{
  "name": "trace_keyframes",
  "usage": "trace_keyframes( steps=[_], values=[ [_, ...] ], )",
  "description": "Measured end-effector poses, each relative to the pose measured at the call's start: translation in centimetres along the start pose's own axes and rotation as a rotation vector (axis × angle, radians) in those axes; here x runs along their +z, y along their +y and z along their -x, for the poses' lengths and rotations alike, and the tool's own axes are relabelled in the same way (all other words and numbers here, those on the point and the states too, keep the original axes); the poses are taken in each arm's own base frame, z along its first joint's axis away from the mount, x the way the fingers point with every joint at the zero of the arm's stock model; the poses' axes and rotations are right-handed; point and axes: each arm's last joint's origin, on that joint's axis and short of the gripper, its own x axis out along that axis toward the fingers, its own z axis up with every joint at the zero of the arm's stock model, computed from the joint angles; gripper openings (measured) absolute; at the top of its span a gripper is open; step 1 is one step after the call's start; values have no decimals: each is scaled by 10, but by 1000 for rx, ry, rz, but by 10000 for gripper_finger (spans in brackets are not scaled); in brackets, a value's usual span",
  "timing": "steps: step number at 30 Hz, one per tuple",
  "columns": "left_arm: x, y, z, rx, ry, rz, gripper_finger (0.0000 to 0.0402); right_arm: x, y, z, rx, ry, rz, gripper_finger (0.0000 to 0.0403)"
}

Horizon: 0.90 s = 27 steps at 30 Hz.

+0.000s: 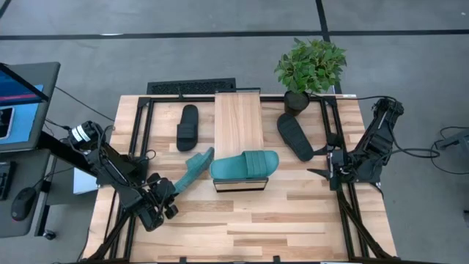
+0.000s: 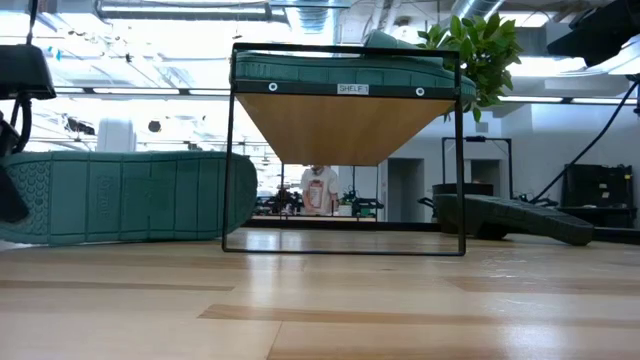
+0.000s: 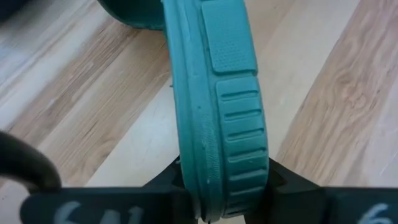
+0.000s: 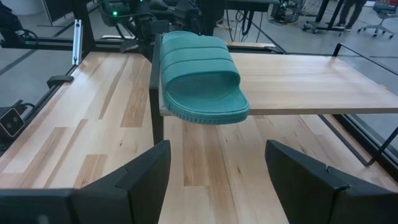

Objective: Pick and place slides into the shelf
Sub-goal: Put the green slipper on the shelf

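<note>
The left gripper (image 1: 170,195) squeezes the heel end of a teal slide (image 1: 195,170) that lies on its side on the table (image 1: 293,220) just left of the shelf (image 1: 238,121), while the right gripper (image 1: 322,173) waits wide open, holding nothing.

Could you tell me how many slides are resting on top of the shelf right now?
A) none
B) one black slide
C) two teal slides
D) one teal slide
D: only one teal slide sits on the shelf, at its near end; the second teal slide is on the table in the left gripper, and both black slides lie on the table beside the shelf.
</note>
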Motion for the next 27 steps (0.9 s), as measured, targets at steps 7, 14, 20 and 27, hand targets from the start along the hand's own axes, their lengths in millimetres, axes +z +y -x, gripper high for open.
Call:
trace_keyframes(
  steps=[7,14,20,27],
  values=[
    [17,-14,27,61,100,-75,58,0,0,0,0,0,0,255],
    [45,-15,79,244,168,-145,58,0,0,0,1,2,2,255],
    [59,-12,108,312,164,-145,58,-1,0,0,4,6,6,255],
    [61,-14,105,311,111,-188,58,-1,0,0,24,15,6,255]
  ],
)
